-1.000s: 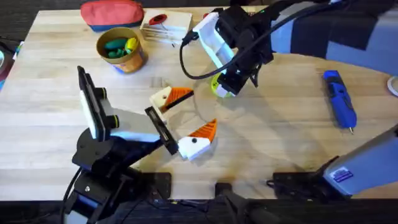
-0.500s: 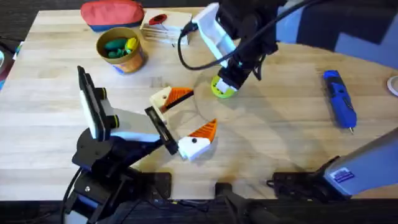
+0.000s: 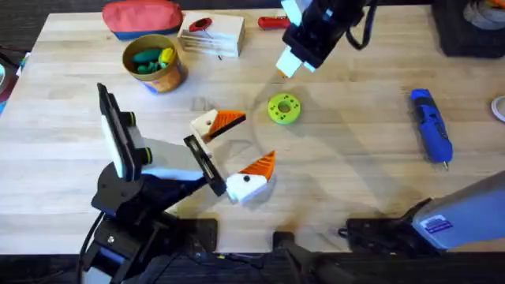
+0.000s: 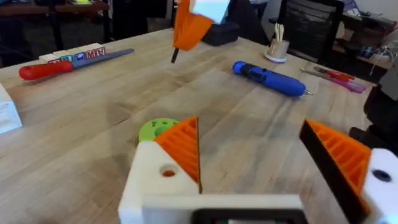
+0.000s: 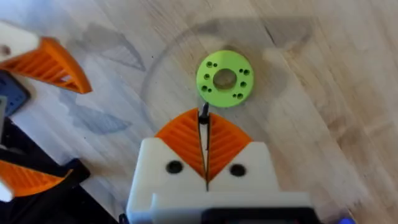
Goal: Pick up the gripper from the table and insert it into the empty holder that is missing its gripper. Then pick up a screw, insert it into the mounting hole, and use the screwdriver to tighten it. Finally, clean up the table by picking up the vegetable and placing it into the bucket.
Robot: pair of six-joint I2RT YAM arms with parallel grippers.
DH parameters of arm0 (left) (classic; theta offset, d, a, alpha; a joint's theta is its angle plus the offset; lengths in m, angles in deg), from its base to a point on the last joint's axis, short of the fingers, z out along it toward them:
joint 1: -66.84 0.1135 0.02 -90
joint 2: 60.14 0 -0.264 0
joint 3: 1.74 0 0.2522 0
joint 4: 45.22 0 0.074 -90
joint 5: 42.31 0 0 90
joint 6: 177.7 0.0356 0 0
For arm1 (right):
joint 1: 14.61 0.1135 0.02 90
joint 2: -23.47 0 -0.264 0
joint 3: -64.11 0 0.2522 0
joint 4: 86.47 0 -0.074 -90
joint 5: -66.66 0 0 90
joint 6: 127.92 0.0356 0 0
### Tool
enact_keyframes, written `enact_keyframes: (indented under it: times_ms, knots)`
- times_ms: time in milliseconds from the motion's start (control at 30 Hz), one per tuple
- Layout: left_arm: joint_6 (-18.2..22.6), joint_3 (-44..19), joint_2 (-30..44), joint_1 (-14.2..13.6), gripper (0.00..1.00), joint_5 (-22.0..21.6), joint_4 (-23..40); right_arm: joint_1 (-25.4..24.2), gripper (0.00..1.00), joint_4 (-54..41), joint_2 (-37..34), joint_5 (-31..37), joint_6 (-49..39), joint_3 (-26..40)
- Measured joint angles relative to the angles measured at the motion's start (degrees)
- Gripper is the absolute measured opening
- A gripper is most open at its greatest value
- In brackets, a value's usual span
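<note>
I see right tool [image 5: 205,127] pinched on a thin dark pin, above green ring [image 3: 284,108]; left tool [image 3: 237,154] wide open, low over desk [image 3: 355,173].

the overhead view looks down and forward from above the arm bases, taking in the whole surface [image 3: 363,181]. the left wrist view sits low, looking across the surface toward the room. the right wrist view looks steeply down from higher up. all three share the green ring [image 3: 284,109] [image 4: 157,129] [image 5: 224,79]
</note>
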Motion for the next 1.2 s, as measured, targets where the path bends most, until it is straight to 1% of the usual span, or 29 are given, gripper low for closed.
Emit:
enact_keyframes:
  times_ms: [100, 200, 400, 600, 900, 1200]
  knots:
    - [1.6, 0.0, 0.0, 0.0, 0.986, 0.0, 0.0, 2.2, 0.004, -2.7, 0.0, 0.0, -0.1, 4.1]
    - [3.1, 0.0, 0.0, 0.0, 0.987, 0.0, 0.0, 5.3, 0.004, -3.9, 0.1, -1.0, -0.5, 6.5]
    - [4.8, 0.0, 0.0, 0.0, 0.987, 0.0, 0.0, 11.0, 0.004, -3.8, 0.1, -5.2, -1.1, 7.0]
    - [5.3, 0.0, 0.0, 0.0, 0.987, 0.0, 0.0, 15.1, 0.004, -1.9, 0.1, -6.7, -1.1, 7.0]
    - [5.5, 0.0, 0.0, 0.0, 0.987, 0.0, 0.0, 18.9, 0.004, 0.4, -0.6, -7.8, -0.2, 7.0]
    - [5.5, 0.0, 0.0, 0.0, 0.987, 0.0, 0.0, 19.9, 0.004, 0.8, -3.6, -8.3, 0.7, 7.0]
